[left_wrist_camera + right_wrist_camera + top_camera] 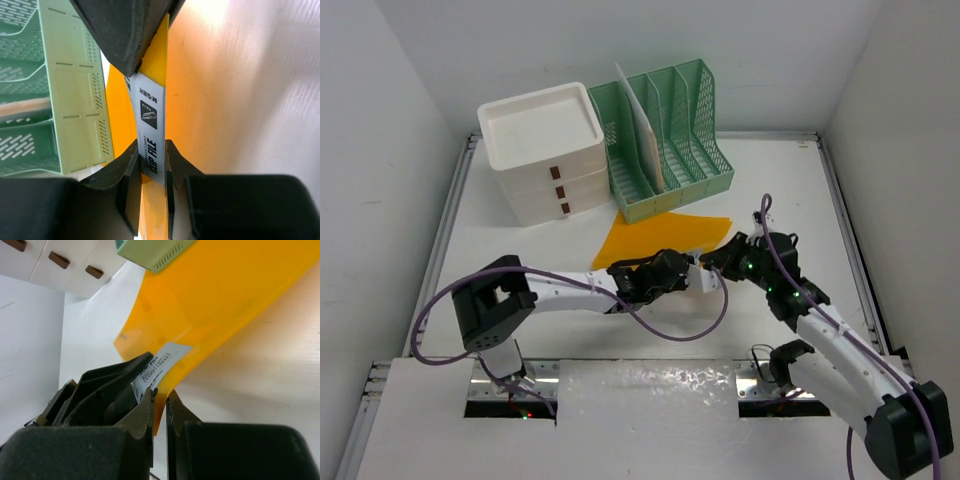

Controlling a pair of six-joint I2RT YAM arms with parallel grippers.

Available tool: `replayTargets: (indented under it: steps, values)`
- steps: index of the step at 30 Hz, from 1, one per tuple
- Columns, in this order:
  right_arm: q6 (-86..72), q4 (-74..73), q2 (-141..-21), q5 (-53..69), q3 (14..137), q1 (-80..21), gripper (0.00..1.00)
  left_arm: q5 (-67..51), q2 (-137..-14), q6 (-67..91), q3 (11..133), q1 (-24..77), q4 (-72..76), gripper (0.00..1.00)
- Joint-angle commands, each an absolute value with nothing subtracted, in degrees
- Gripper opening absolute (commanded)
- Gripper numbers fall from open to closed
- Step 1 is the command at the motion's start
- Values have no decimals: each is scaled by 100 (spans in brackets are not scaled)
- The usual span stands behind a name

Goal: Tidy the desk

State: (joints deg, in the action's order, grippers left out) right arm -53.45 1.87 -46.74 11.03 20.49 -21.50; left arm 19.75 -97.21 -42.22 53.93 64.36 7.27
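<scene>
Desk (520,250): white tabletop with metal rails; it is spread under the green file rack (670,140) and reaches well out in front of it and to both sides.
Folder (660,238): orange clip file, laid on the desk just in front of the rack, its far edge at the rack's foot.
Long axis: judged to run along the rack's front, slightly skewed, the right end closer to the rack.
Label (150,125): white strip on the folder's edge farthest from the rack; it is taken as the grip point.
Left gripper (692,272): fingers drawn narrow and pinched on the label strip, on the side of the folder away from the rack.
Right gripper (712,262): fingers drawn narrow and pinched on the same edge, touching or almost touching the left one.
Governing relation: the whole folder is seen to lie from both jaws towards the rack; neither arm is clearly nearer.
Sheet: bowed upward near the grip in the right wrist view, so it is judged partly lifted there.
Rack slots: one is occupied by upright sheets, the others show nothing.
Drawer box (545,150): white, set just left of the rack, apart from the folder.
</scene>
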Motion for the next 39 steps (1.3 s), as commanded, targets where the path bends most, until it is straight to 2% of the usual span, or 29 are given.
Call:
replayTargets:
  steps: [1,2,4,6,7,10,15,19,21,26,29,34,35,39]
  values:
    - [-4431,-1008,-4755,1021,2626,-2250,4,1345,-9387,-3359,5765,6434,-226,0]
    - [-4238,-1220,-4694,741,2976,-2250,6,1301,-9274,-3288,5853,6434,-403,0]
    - [-4070,-2010,-4466,406,3373,-2250,32,1266,-9150,-3112,5950,6416,-579,0]
    - [-3701,-2607,-4316,-277,4163,-2241,48,1213,-8913,-2954,6186,6372,-852,0]
    - [-3491,-3150,-4176,-507,4427,-2250,60,1161,-8825,-2727,6301,6250,-940,0]
    - [-3131,-3717,-3973,-1185,5307,-2250,70,696,-8579,-2032,7012,5680,-1440,0]
    - [-2533,-4017,-4358,-1364,6134,-2250,71,-491,-8341,-733,8024,4406,-1328,0]
    - [-2294,-2991,-4657,-565,5645,-2320,65,-817,-8349,507,8480,3772,-1213,0]
    - [-2076,-2331,-4684,-754,5459,-2758,65,-826,-8437,1158,8613,3474,-1248,0]
    - [-1162,-1277,-5296,-2771,5449,-4889,68,-896,-8868,1775,9149,3331,-1327,0]
    - [-687,-611,-5991,-3356,5669,-5692,70,-1054,-9061,1950,9299,3331,-1283,0]
    - [-756,351,-6889,-3988,5984,-6099,78,-906,-9202,2057,9220,3331,-1195,0]
    - [-747,282,-7291,-4521,6098,-6100,79,-879,-9202,2065,9237,3322,-1221,0]
    - [-720,702,-8013,-5375,6231,-6091,81,-809,-9193,2109,9316,3331,-1283,0]
